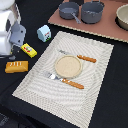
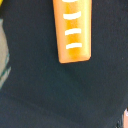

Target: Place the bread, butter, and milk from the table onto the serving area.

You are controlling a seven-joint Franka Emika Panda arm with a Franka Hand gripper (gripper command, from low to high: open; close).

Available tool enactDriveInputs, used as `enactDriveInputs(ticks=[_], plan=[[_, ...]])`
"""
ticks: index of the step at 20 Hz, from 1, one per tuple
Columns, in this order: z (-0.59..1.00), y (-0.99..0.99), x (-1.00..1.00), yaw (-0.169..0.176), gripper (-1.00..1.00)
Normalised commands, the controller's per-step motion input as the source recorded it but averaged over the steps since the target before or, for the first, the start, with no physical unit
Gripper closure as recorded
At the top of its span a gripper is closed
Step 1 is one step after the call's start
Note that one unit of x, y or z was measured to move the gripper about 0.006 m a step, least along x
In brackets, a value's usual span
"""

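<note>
The end effector (image 1: pixel 15 37) sits at the exterior view's upper left above the dark table (image 1: pixel 105 90); its jaws are parted. The bread (image 1: pixel 16 66) (image 2: pixel 73 29) lies left of the striped serving area (image 1: pixel 35 82), near the butter (image 1: pixel 29 50) and milk (image 1: pixel 44 33)

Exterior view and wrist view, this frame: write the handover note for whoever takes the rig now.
Gripper: near the bread, holding nothing visible; its fingers are open.
Bread, butter and milk: all on the dark table, off the serving area on the exterior view's left.
Done: nothing placed yet.
Left: move all three onto the serving area.
</note>
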Motion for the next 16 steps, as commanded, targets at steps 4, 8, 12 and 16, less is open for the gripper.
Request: enactDriveInputs(ticks=[4, 8, 12, 16], plan=[[-0.58, -0.25, -0.04, 0.045, -1.00], [-0.54, -0.21, -0.04, 0.043, -1.00], [-0.49, -0.12, 0.00, 0.040, -1.00], [-0.42, -0.10, 0.00, 0.038, -1.00]])
